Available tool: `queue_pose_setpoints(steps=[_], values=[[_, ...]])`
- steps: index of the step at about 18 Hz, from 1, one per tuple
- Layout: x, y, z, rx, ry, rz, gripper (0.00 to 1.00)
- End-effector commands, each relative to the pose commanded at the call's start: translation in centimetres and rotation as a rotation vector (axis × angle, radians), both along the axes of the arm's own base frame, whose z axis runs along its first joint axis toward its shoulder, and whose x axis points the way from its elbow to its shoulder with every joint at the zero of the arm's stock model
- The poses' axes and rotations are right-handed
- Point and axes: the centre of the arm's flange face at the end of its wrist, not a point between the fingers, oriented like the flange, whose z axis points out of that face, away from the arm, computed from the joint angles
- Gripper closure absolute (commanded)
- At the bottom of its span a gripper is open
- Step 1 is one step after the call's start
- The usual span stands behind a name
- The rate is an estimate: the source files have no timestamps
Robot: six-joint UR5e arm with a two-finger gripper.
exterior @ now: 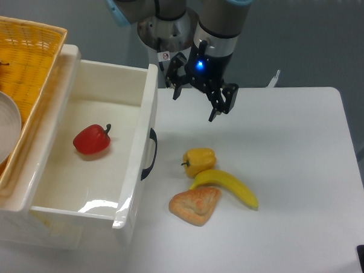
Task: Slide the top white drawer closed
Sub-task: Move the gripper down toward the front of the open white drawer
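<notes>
Top white drawer (pixel 78 162) stands pulled out at left of frame, a red pepper (pixel 92 139) lying inside. Gripper (pixel 195 105) hangs upper centre, jaws spread, above the worktop (pixel 301 178). Yellow pepper (pixel 199 160), banana (pixel 231 186) and bread (pixel 196 205) cluster at centre.

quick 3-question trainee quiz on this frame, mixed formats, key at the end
1. True or false: the top white drawer is pulled open.
2. What lies inside that drawer? A) banana B) red pepper C) bread
3. Fill in: the gripper hangs above the table with its jaws ____.

Key:
1. True; its inside shows.
2. B; the red pepper lies in it, while the banana, the bread and the yellow pepper lie on the table.
3. open; it grips nothing.
</notes>
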Motion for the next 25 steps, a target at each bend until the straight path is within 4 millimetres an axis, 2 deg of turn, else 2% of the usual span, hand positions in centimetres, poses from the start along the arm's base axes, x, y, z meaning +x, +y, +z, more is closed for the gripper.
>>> queue_pose_setpoints(steps=[7,11,16,18,20,25], values=[[-1.0,0.3,-3.2,-0.073,0.027,-0.037,0.0],[-2.1,0.8,-4.2,-0.07,0.031,-0.034,0.0],[-2.8,1.2,-7.0,-0.108,-0.012,-0.028,0.0],[-2.5,0.6,-9.1,-0.132,-0.057,0.018,0.0],[-3.1,0.5,-10.4,-0.149,-0.084,0.058,0.0],[-4.5,1.8,-11.6,-0.171,-0.115,0.172,0.0]])
